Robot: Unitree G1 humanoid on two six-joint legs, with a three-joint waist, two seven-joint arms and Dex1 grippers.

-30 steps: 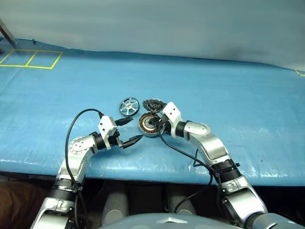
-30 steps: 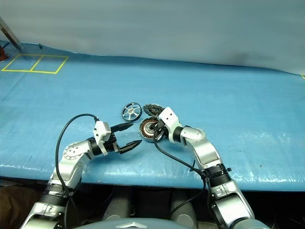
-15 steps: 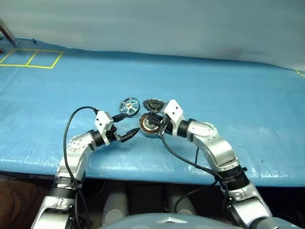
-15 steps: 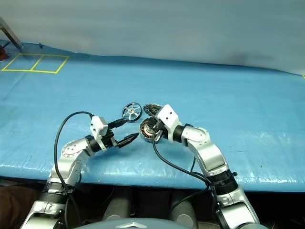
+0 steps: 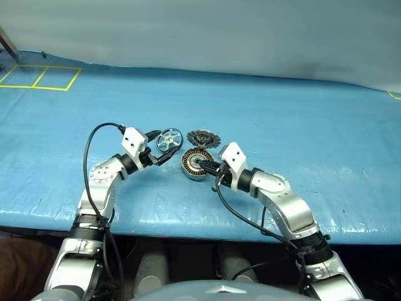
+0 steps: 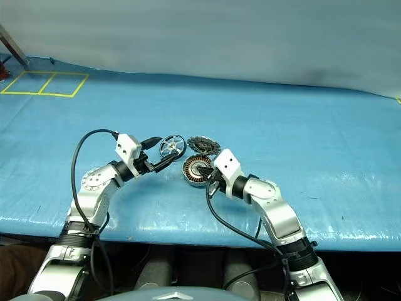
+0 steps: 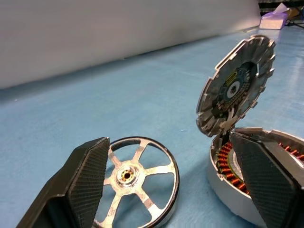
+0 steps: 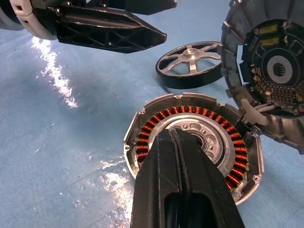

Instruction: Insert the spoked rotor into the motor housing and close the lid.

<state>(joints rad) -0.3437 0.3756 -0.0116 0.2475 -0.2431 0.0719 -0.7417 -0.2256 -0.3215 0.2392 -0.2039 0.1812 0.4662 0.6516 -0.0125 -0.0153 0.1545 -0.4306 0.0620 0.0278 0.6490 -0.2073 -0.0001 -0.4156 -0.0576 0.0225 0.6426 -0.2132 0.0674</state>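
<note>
The spoked rotor (image 5: 170, 139), a shiny silver wheel, lies flat on the blue mat. My left gripper (image 5: 163, 147) is open at its near-left side, one finger on each side of the rim, holding nothing. The motor housing (image 5: 195, 164) sits to the right of the rotor, its copper windings (image 8: 156, 118) facing up. The lid (image 5: 203, 137) stands tilted at the housing's far edge, joined to it by pale wires (image 8: 254, 116). My right gripper (image 8: 176, 138) is shut, with its tips over the housing's central hole. The rotor (image 7: 137, 178) and the tilted lid (image 7: 236, 85) both show between the left fingers (image 7: 90, 175).
The blue mat (image 5: 301, 132) stretches wide on all sides of the parts. Yellow taped squares (image 5: 41, 77) mark its far left corner. The mat's front edge (image 5: 188, 222) runs just under both forearms. Black cables loop from each wrist.
My left gripper has moved forward to the rotor and now straddles its rim. My right arm has pulled back a little towards me, uncovering the lid, with its tips still at the housing.
</note>
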